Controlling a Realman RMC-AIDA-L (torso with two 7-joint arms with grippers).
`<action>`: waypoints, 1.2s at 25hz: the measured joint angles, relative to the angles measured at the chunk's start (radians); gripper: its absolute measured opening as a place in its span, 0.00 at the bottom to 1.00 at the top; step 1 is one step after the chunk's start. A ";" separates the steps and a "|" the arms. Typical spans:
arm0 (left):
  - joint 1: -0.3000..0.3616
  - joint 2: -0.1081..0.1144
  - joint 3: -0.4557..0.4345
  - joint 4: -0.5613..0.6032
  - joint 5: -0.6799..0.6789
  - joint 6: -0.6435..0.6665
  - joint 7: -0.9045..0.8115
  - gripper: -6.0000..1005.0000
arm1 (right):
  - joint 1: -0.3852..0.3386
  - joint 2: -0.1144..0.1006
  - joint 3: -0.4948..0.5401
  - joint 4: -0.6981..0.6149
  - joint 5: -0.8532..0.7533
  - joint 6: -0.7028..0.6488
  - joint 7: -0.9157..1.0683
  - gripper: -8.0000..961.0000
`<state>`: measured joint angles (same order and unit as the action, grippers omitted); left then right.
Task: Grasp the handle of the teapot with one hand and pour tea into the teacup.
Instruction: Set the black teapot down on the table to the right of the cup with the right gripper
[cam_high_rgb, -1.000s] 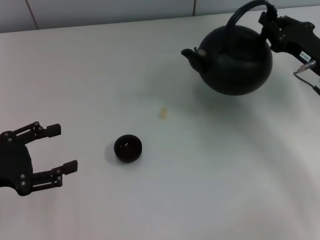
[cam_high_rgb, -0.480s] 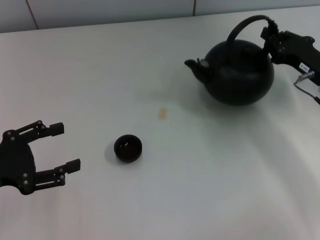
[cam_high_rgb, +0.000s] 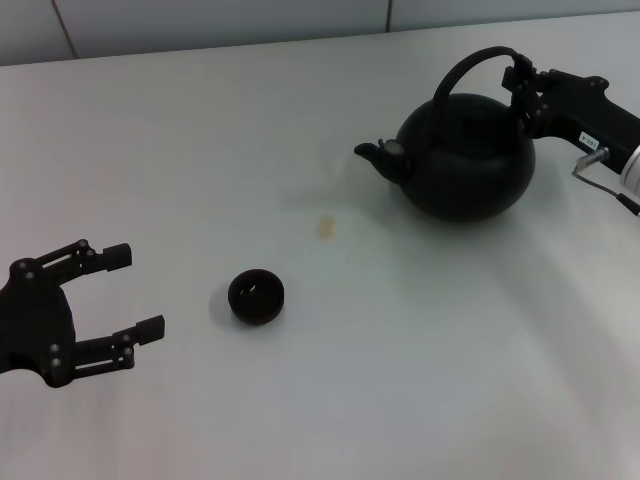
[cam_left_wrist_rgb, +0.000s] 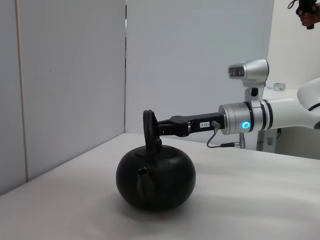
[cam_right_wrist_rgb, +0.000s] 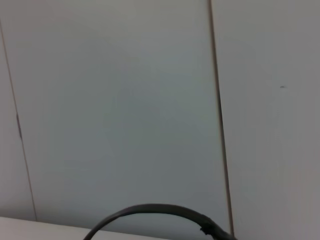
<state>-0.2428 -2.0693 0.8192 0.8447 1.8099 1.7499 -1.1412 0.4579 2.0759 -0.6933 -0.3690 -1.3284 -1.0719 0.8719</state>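
The large black teapot (cam_high_rgb: 465, 160) stands upright at the back right of the white table, its spout pointing left. It also shows in the left wrist view (cam_left_wrist_rgb: 156, 177), resting on the table. My right gripper (cam_high_rgb: 522, 85) is shut on the right side of the arched handle (cam_high_rgb: 462, 66), reaching in from the right. The handle's arc shows in the right wrist view (cam_right_wrist_rgb: 150, 209). The small black teacup (cam_high_rgb: 256, 296) sits at the front left, far from the teapot. My left gripper (cam_high_rgb: 128, 290) is open and empty, to the left of the cup.
A small tan spot (cam_high_rgb: 326, 226) lies on the table (cam_high_rgb: 400, 350) between cup and teapot. A white panelled wall (cam_high_rgb: 200, 25) stands behind the table's back edge. The right arm's white wrist with a cable (cam_high_rgb: 600, 165) is at the right edge.
The teapot, held by my right gripper, has come down from a raised, tilted pose to upright on the table and shifted slightly left. The left gripper has barely moved.
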 joint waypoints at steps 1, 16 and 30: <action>0.000 0.000 0.000 -0.003 0.000 -0.002 0.000 0.84 | 0.002 0.001 0.000 0.000 0.000 0.000 -0.015 0.14; -0.004 0.001 0.000 -0.012 0.000 -0.004 0.000 0.84 | 0.019 0.003 -0.009 -0.002 0.000 0.058 -0.026 0.42; -0.007 0.000 0.000 -0.012 -0.011 -0.002 0.000 0.84 | -0.011 0.006 -0.005 -0.018 0.008 -0.011 -0.063 0.83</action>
<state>-0.2503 -2.0693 0.8191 0.8329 1.7989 1.7477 -1.1413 0.4465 2.0816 -0.6980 -0.3873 -1.3200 -1.0828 0.8087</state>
